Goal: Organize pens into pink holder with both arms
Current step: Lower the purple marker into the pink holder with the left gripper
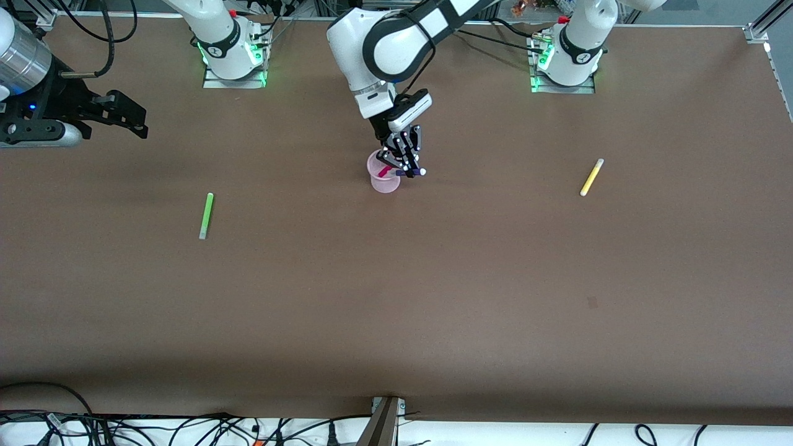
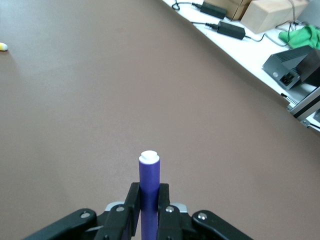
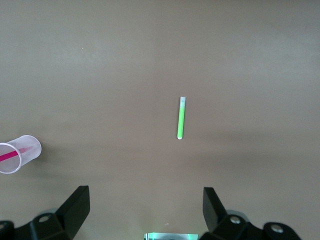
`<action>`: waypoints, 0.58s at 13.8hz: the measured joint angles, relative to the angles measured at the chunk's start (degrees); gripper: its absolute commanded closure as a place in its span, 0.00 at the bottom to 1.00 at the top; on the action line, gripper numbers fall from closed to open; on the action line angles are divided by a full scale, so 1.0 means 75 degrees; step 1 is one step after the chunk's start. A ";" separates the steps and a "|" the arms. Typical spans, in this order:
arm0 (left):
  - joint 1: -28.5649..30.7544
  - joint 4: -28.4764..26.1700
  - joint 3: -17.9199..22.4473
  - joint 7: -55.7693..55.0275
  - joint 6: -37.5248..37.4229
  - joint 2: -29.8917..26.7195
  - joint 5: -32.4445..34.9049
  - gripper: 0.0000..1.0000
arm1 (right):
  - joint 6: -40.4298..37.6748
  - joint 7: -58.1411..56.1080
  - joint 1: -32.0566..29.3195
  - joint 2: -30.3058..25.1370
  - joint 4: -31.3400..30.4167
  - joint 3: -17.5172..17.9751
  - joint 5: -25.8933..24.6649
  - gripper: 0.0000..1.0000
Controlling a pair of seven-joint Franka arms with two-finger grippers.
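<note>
The pink holder (image 1: 384,176) stands upright mid-table with the magenta pen (image 1: 385,170) leaning inside it. My left gripper (image 1: 406,162) is just above the holder's rim, shut on the purple pen (image 1: 411,173), which is held in the air above the holder. In the left wrist view the purple pen (image 2: 149,177) sticks out between the shut fingers of the left gripper (image 2: 149,205). The lime green pen (image 1: 206,215) lies flat toward the right arm's end; the yellow pen (image 1: 591,177) lies flat toward the left arm's end. My right gripper (image 1: 127,118) waits open and empty in the air at the right arm's end.
The right wrist view shows the green pen (image 3: 181,118), the holder (image 3: 19,152) with the magenta pen (image 3: 12,154), and my open right gripper (image 3: 145,210). A yellow pen tip (image 2: 2,46) shows in the left wrist view. Cables and boxes (image 2: 272,14) lie off the table edge.
</note>
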 measured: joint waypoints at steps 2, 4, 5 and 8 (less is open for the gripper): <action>-0.0345 0.0122 0.0242 -0.0091 -0.0028 0.0113 0.0000 1.00 | 0.0003 -0.0007 0.0003 0.0010 0.0044 0.0025 0.0000 0.00; -0.0444 0.0284 0.0262 -0.0093 -0.0031 0.0248 0.0000 1.00 | 0.0003 -0.0007 0.0008 0.0011 0.0081 0.0032 0.0000 0.00; -0.0498 0.0344 0.0264 -0.0093 -0.0038 0.0310 0.0000 1.00 | 0.0003 -0.0007 0.0009 0.0011 0.0088 0.0036 0.0000 0.00; -0.0680 0.0396 0.0268 -0.0098 -0.0191 0.0461 0.0000 1.00 | 0.0035 -0.0010 0.0043 0.0016 0.0090 0.0061 0.0000 0.00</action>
